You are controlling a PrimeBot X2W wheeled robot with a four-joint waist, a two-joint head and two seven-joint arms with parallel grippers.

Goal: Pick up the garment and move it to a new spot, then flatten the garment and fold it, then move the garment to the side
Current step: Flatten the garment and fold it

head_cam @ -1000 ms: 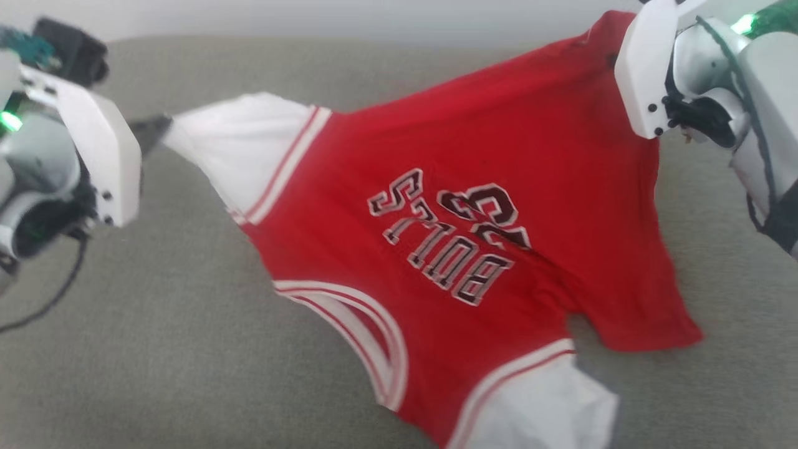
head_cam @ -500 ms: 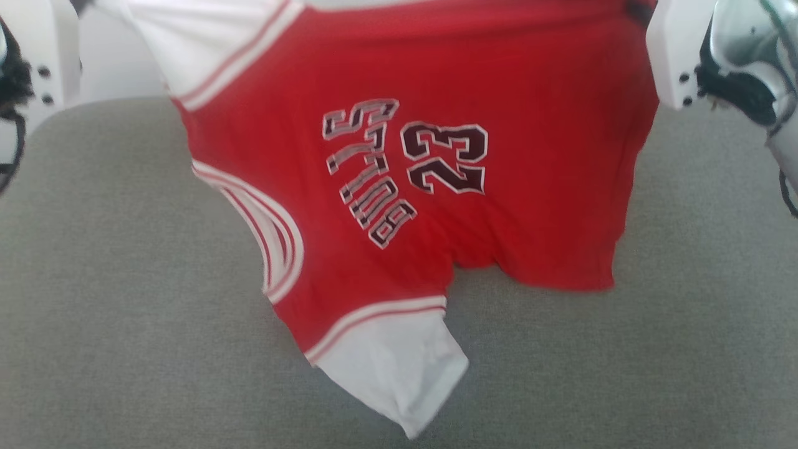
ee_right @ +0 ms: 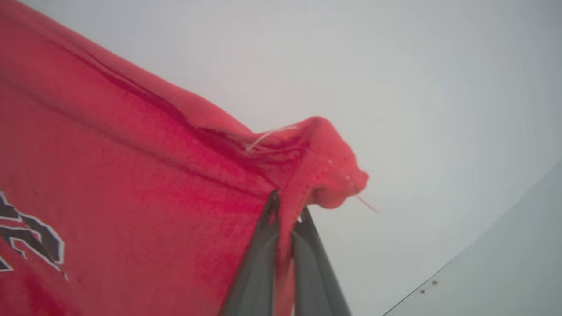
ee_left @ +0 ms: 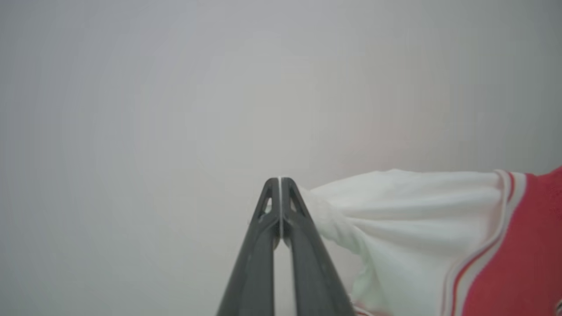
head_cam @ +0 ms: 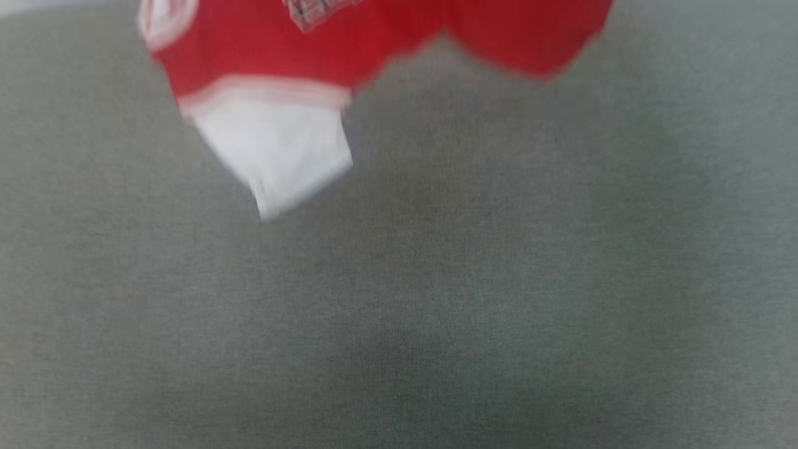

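Shirt hanging above grey fabric surface; left gripper clamped on its white sleeve, right gripper clamped on its red corner.

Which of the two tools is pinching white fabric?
The left tool: it pinches the white sleeve of the garment, while the right tool pinches red cloth.

The head view is smeared with blur — the garment runs off its top edge, its lettering an unreadable scrap. In the right wrist view red cloth partly hides the tips of the right gripper, and the left edge crops the lettering
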